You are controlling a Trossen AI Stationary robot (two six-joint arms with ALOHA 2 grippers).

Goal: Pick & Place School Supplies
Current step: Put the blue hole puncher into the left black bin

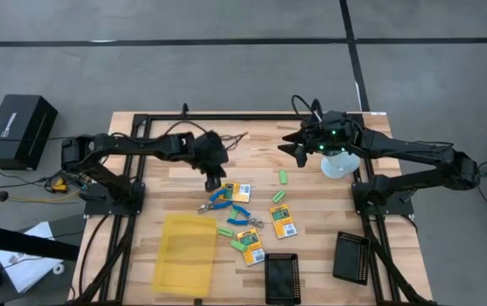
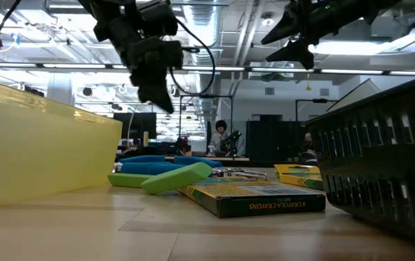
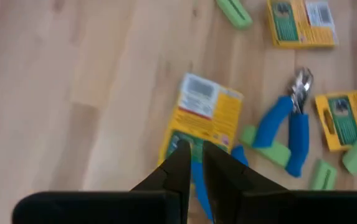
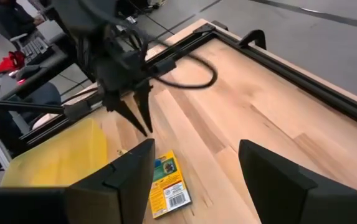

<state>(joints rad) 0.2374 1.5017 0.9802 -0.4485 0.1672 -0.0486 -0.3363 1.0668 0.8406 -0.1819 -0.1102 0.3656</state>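
The school supplies lie loose on the wooden table (image 1: pixel 167 170): yellow-orange packs (image 1: pixel 239 191) (image 1: pixel 282 219) (image 1: pixel 250 246), small green blocks (image 1: pixel 283 176) (image 1: pixel 225 230) and two blue-handled tools (image 1: pixel 220 200) (image 1: pixel 241 217). My left gripper (image 1: pixel 215 180) hangs shut in the air, slanting down over one pack (image 3: pixel 206 115) and a blue handle (image 3: pixel 198 186), and holds nothing. In the low view it (image 2: pixel 156 90) stands well above the table. My right gripper (image 1: pixel 296 151) hovers open and empty high over the far right part of the table, its fingers (image 4: pixel 128 174) wide apart.
A translucent yellow tray (image 1: pixel 185 253) lies near the front left. Two black ribbed trays (image 1: pixel 281 278) (image 1: pixel 351 255) stand at the front right. A white object (image 1: pixel 339 163) sits under the right arm. Bare wood lies at the far left (image 1: pixel 158 153).
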